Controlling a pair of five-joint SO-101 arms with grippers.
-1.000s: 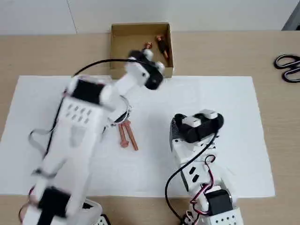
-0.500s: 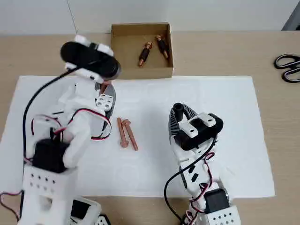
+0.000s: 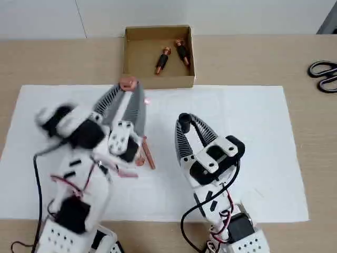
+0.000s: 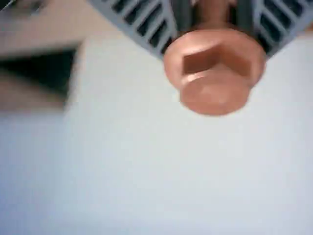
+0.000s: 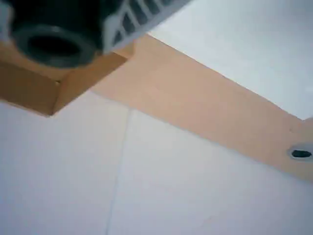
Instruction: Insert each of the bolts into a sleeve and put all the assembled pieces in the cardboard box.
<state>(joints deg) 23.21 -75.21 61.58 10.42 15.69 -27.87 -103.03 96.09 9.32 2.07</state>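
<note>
A light wooden table (image 3: 237, 58) spans the high view from edge to edge, its grain pale and even. A large white paper (image 3: 263, 158) lies flat over its middle, square to the table's edges, with bare wood showing along the far side and at both ends. Behind the far edge rises a plain white wall (image 3: 237, 16), crossed by one thin, slightly slanted seam (image 3: 80, 16). A dark grey shape (image 3: 330, 18) cuts the far right corner (what it is cannot be told). Black-handled scissors (image 3: 324, 75) rest on bare wood at the right edge. The light is soft and even, with only faint shadows on the paper.
</note>
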